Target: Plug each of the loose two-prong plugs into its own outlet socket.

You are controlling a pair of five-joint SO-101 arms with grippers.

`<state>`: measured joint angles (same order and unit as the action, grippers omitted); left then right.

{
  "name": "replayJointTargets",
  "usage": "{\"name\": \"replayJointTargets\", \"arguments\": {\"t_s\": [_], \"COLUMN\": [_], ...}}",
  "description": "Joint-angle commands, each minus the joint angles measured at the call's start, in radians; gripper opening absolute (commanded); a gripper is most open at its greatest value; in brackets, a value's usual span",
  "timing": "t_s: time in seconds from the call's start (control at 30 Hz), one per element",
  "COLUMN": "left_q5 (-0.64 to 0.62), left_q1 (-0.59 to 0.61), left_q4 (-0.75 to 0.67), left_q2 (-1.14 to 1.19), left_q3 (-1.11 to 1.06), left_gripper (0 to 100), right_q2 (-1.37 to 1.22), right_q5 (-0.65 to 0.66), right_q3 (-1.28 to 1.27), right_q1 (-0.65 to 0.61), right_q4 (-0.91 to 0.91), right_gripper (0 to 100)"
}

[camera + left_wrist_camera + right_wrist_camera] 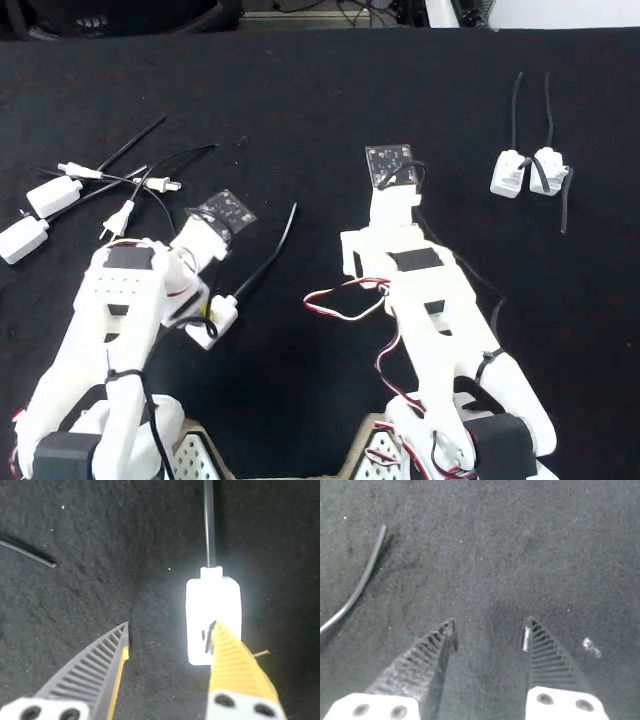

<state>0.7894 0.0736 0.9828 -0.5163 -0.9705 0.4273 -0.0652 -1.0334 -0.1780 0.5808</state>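
One finger (235, 665) of the left gripper (170, 630) covered part of the socket (212, 600) face. The socket cord (208, 525) ran off the edge. In the high view, the left arm (120, 300) partly hid that socket.

Overhead high view; wrist views close, downward; left shares outlet socket (217, 318).

The left gripper (169, 626) stands open over a black cloth surface (100, 520), its jaws set well apart. A white outlet socket (212, 605) lies flat on the cloth. The tip of the yellow finger (235, 665) overlaps one end of the socket, while the grey finger (95, 665) stands apart from it. A black cord (209, 520) runs straight from the socket's far end. A loose black wire end (30, 554) lies well apart.
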Motion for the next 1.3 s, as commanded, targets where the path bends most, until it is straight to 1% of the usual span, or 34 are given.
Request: {"name": "replayJointTargets", "arguments": {"t_s": [0.0, 0.07, 0.37, 0.43, 0.53, 0.57, 0.6, 0.63, 0.7, 0.77, 0.8, 0.87, 1.0, 1.1, 1.17, 1.27], "left_q5": [0.038, 0.072, 0.074, 0.074, 0.074, 0.074, 0.074, 0.074, 0.069, 0.028, -0.003, -0.071, -0.152, -0.186, -0.192, -0.224], "left_q1": [0.068, 0.085, 0.102, 0.105, 0.153, 0.163, 0.165, 0.162, 0.114, 0.051, 0.021, -0.041, -0.194, -0.317, -0.371, -0.404], "left_q4": [-0.021, -0.021, -0.023, -0.049, -0.084, -0.078, -0.041, 0.026, 0.196, 0.344, 0.393, 0.448, 0.5, 0.503, 0.463, 0.353], "left_q2": [0.011, 0.011, 0.011, 0.011, 0.002, 0.0, 0.0, 0.0, 0.0, -0.002, -0.002, -0.002, 0.0, 0.0, 0.0, 0.0], "left_q3": [-0.008, -0.018, -0.018, -0.024, -0.025, -0.012, 0.01, 0.042, 0.117, 0.194, 0.232, 0.288, 0.295, 0.236, 0.185, 0.097], "left_gripper": [25, 25, 25, 25, 25, 25, 25, 25, 25, 25, 25, 25, 25, 25, 25, 25], "right_q2": [0.036, 0.036, 0.036, 0.036, 0.036, 0.036, 0.036, 0.036, 0.036, 0.038, 0.039, 0.039, 0.038, 0.036, 0.036, 0.036], "right_q5": [-0.002, -0.002, -0.002, -0.002, -0.002, -0.002, -0.002, -0.002, -0.002, -0.005, -0.005, -0.008, -0.008, -0.008, -0.006, -0.006], "right_q3": [0.058, 0.058, 0.058, 0.058, 0.058, 0.058, 0.058, 0.058, 0.058, 0.062, 0.062, 0.062, 0.062, 0.062, 0.064, 0.064], "right_q1": [0.017, 0.017, 0.017, 0.017, 0.017, 0.017, 0.017, 0.017, 0.018, 0.021, 0.025, 0.032, 0.034, 0.034, 0.032, 0.032], "right_q4": [0.008, 0.008, 0.008, 0.008, 0.008, 0.008, 0.008, 0.008, 0.008, 0.008, 0.008, 0.008, 0.008, 0.008, 0.008, 0.008], "right_gripper": [20.4, 20.4, 20.4, 20.4, 20.4, 20.4, 20.4, 20.4, 20.4, 20.4, 20.4, 20.4, 20.4, 20.4, 20.4, 20.4]}}
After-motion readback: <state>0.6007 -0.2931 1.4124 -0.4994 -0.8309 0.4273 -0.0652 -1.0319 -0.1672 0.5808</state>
